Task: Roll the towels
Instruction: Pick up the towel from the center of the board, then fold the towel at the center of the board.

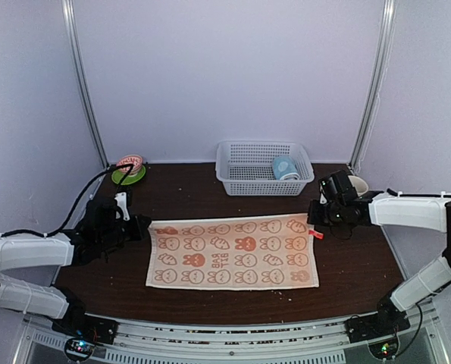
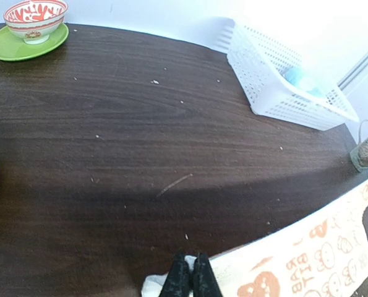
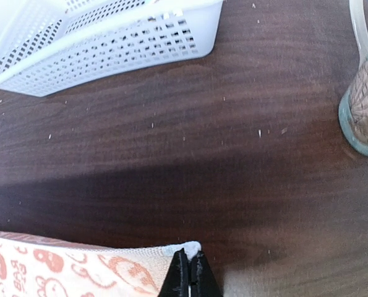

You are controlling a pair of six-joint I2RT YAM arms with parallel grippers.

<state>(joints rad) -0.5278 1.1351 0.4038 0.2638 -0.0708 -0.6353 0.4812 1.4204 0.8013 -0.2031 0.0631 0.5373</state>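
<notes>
A dark brown wood-grain table stands in a pale booth, with plain lavender-white wall panels behind it and at both sides. A slim silver metal upright rises at the back left corner and a matching right upright at the back right. A ribbed aluminium rail runs along the near edge. Even, soft light falls on it all. Pale specks dot the wood, and a broad shadow band crosses it.
</notes>
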